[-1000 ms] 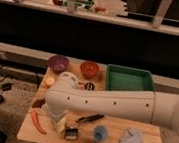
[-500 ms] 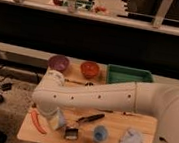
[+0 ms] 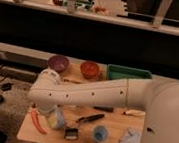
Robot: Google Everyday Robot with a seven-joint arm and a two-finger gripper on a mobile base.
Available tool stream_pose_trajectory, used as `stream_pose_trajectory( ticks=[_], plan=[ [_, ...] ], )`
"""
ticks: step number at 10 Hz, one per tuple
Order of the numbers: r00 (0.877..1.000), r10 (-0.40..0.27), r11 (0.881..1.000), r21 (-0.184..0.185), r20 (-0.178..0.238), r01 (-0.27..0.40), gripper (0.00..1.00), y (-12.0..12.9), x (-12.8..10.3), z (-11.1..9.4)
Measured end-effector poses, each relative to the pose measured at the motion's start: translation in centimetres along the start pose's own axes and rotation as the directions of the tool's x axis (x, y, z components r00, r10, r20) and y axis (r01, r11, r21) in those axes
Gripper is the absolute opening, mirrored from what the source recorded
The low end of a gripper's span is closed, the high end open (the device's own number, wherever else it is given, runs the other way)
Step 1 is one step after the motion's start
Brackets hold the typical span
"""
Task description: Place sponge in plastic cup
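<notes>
Camera view: my gripper (image 3: 56, 118), grip I cannot tell, hangs near-left by the sponge (image 3: 71, 133); shoving it right could topple the plastic cup (image 3: 100, 133).

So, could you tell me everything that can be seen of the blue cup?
The cup is small, light blue, plastic by its look. It stands upright, mouth up, near the table's front edge. Its inside looks empty. The sponge lies at its picture-left, a white cloth at its right; neither touches it. The gripper is further left, past the sponge, apart from the cup.
</notes>
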Motion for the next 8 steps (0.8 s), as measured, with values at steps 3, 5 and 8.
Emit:
stream_pose_trajectory(
  ticks=[3, 5, 8],
  plan=[
    [1.000, 0.008, 1.000, -0.015, 0.005, -0.007, 0.80, -0.6, 0.6, 1.5],
    [1.000, 0.000, 1.000, -0.019, 0.006, 0.001, 0.80, -1.2, 0.6, 2.2],
    [1.000, -0.007, 0.999, -0.034, -0.001, 0.007, 0.80, -1.8, 0.9, 3.3]
  ],
)
